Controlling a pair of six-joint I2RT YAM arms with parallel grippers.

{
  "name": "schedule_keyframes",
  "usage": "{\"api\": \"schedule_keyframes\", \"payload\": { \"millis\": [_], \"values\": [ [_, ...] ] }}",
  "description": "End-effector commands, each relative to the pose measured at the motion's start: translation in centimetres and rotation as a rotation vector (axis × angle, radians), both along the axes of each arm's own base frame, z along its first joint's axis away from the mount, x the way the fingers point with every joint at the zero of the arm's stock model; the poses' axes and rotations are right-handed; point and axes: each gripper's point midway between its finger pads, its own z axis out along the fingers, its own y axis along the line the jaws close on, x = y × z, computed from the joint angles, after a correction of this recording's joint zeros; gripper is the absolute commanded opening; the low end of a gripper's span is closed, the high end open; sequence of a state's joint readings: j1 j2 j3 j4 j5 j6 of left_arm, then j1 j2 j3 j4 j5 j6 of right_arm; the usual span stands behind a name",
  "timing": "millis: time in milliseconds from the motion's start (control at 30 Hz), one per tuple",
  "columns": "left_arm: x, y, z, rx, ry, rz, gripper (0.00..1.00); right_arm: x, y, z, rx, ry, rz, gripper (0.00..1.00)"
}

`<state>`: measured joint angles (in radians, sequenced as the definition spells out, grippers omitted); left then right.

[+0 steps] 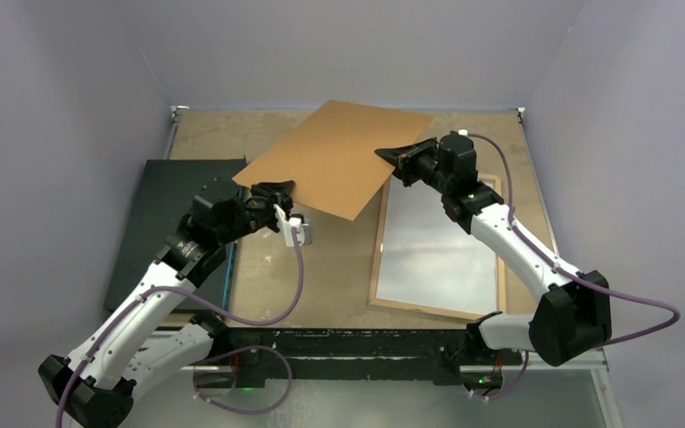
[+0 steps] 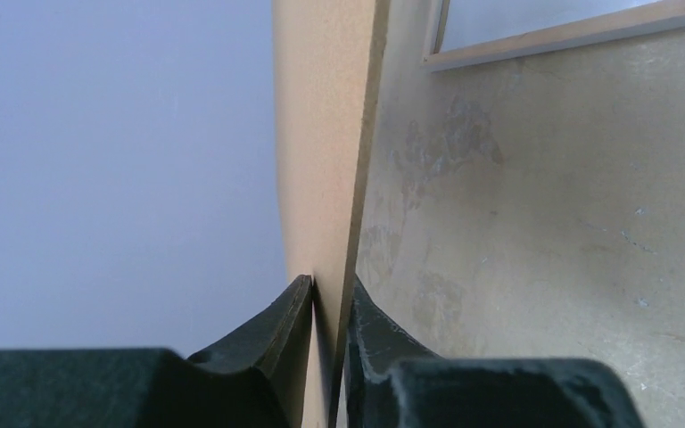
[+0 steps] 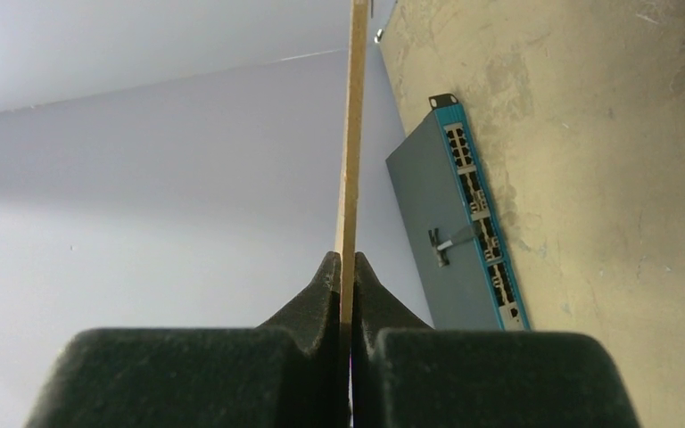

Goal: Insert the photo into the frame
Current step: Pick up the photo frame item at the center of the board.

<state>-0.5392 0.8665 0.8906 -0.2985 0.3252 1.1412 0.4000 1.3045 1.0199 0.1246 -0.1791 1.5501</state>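
Frame (image 1: pixel 437 254) flat on the tabletop (image 1: pixel 330 267), right of centre, beneath the right arm, a little skewed; light wood border around a pale, reflecting pane. One wood corner of it also at the top of the left wrist view. Backing board (image 1: pixel 334 156) out of the frame, held in the air over the far middle of the tabletop, tilted, brown and plain, its right edge passing just beside the frame's far-left corner in the top view. Left tool (image 1: pixel 275 187) part open around the backing board's near-left edge, fingers (image 2: pixel 268 348) on either side, the sheet seen edge-on between them. Right tool (image 1: pixel 388 154) clamped on the opposite, right-hand edge, fingers (image 3: pixel 312 303) tight on the thin edge. Dark board (image 1: pixel 169 223) flat on the tabletop at far left, beside the left arm, its far-right corner meeting the backing board's left corner in the top view. Teal strip (image 3: pixel 482 223) with rows of black marks along one long side of the dark board in the right wrist view; too small to tell what. Tabletop tan, scuffed and blotchy. Pale lilac walls (image 1: pixel 53 89) on three sides.
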Motion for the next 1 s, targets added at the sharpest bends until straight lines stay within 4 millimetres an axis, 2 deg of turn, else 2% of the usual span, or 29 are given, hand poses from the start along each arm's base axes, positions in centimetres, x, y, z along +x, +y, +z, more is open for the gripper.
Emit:
{"api": "schedule_keyframes", "payload": {
  "millis": [0,67,167,233,300,367,500,533,633,767,900,967],
  "values": [
    [0.6,-0.3,2.4,-0.021,-0.097,-0.006,0.15,-2.4,1.4,0.9,-0.009,-0.073,0.129,0.0],
    [0.5,-0.5,2.1,-0.005,-0.072,-0.018,0.17,-3.0,1.8,-0.2,-0.031,-0.068,0.173,0.01],
    [0.5,-0.7,1.6,0.017,-0.043,-0.03,0.35,-3.9,2.3,-1.6,-0.071,-0.057,0.236,0.02],
    [0.3,-0.8,1.4,0.035,-0.047,-0.044,0.39,-4.6,2.7,-2.4,-0.074,-0.039,0.265,0.01],
    [0.2,-1.0,1.2,0.051,-0.06,-0.061,0.34,-5.2,3.0,-2.8,-0.061,-0.034,0.281,0.0],
    [0.0,-1.2,1.0,0.06,-0.073,-0.074,0.23,-5.7,3.3,-3.1,-0.054,-0.027,0.295,0.01],
    [0.2,-1.4,1.4,0.078,-0.15,-0.077,0.04,-6.4,4.1,-3.6,-0.047,-0.025,0.332,0.13],
    [0.2,-1.4,1.7,0.082,-0.179,-0.077,0.0,-6.5,4.2,-3.7,-0.046,-0.031,0.349,0.2],
    [0.6,-1.1,2.2,0.085,-0.222,-0.058,0.0,-7.0,5.1,-4.0,-0.043,-0.059,0.426,0.47],
    [0.8,-0.9,2.6,0.104,-0.242,-0.045,0.0,-8.1,6.1,-4.2,-0.071,-0.09,0.57,0.72],
    [0.9,-0.6,2.6,0.12,-0.258,-0.038,0.0,-8.2,5.4,-3.8,-0.172,-0.189,0.638,0.98],
    [0.8,-0.4,2.5,0.129,-0.248,-0.034,0.0,-8.3,4.5,-3.1,-0.231,-0.265,0.687,0.99]
  ]
}}
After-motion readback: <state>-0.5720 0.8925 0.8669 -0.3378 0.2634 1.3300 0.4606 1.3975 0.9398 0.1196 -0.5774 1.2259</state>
